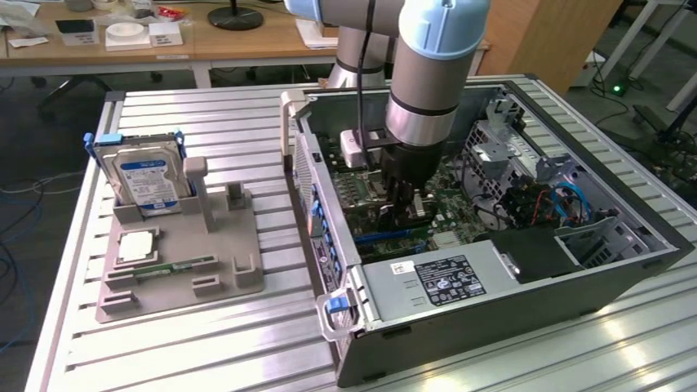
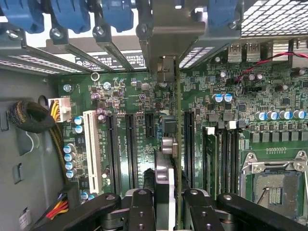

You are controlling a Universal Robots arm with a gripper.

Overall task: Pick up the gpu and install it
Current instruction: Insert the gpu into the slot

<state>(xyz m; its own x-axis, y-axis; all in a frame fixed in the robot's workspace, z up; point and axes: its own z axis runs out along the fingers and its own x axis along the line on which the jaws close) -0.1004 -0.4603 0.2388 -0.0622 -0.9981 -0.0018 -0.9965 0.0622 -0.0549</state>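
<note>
In the wrist view the gpu is seen edge-on, a thin dark card standing upright over the green motherboard. Its pale metal bracket is at the case's rear slot openings. My gripper is shut on the card, one black finger on each side. Long black expansion slots run beside the card; whether its edge sits in one I cannot tell. In the exterior view my gripper reaches down into the open computer case, with the card below it largely hidden.
A grey parts holder on the exterior view's left carries a blue-labelled hard drive, a square chip and a green memory stick. Inside the case are the power supply, drive cages and cables.
</note>
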